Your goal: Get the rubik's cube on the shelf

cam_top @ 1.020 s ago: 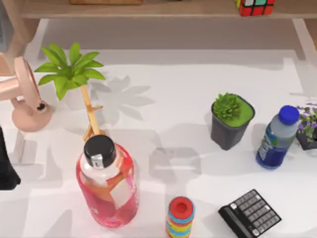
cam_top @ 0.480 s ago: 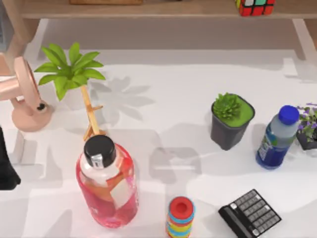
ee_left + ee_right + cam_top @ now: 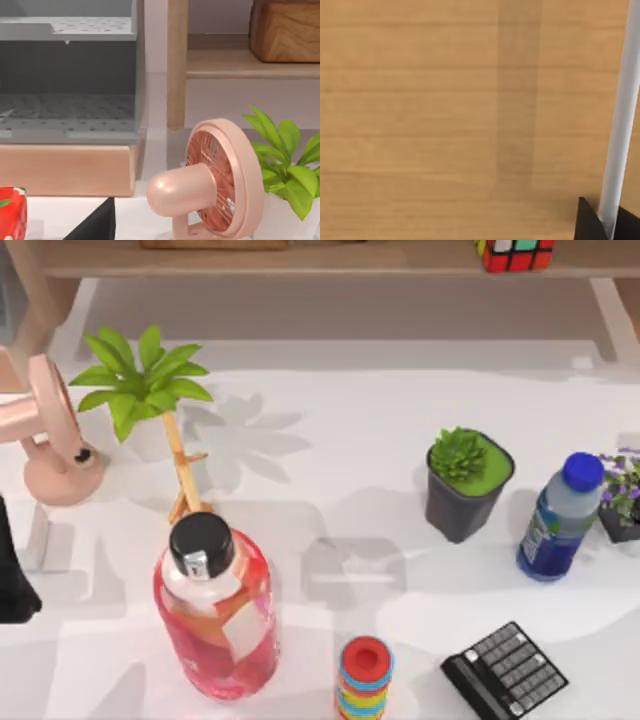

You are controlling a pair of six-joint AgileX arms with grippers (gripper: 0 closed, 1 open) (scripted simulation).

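While the rubik's cube [image 3: 515, 254] already sits on the shelf [image 3: 350, 260], toward the board's right end at the back of the top view, the task's goal looks met; what is left, by my reading, is a clean retreat.

Items on the white counter [image 3: 330, 450], left to right:
- Pink desk fan [image 3: 55, 435], far left, facing sideways.
- Small palm-like plant on a wooden stem [image 3: 150, 390], just beside the fan.
- Red-tinted bottle with a black cap [image 3: 215, 615], near the front.
- Stack of rainbow rings with a red top [image 3: 365, 678], at the front edge.
- Dark pot holding a green succulent [image 3: 467, 485], right of centre.
- Blue bottle with a blue cap [image 3: 558, 518], near the right edge.
- Black calculator [image 3: 505, 670], front right.
- Purple-flowered plant [image 3: 622, 495], at the right edge.

Arms: a dark part of the left arm [image 3: 12, 570] sits at the left edge, parked. The right wrist view faces tan wood close up. Whether either set of fingers is spread or pressed together, I cannot tell.

Handling note: any withdrawal should go up and away from the cube, without brushing it or the shelf's leg [image 3: 177, 65].
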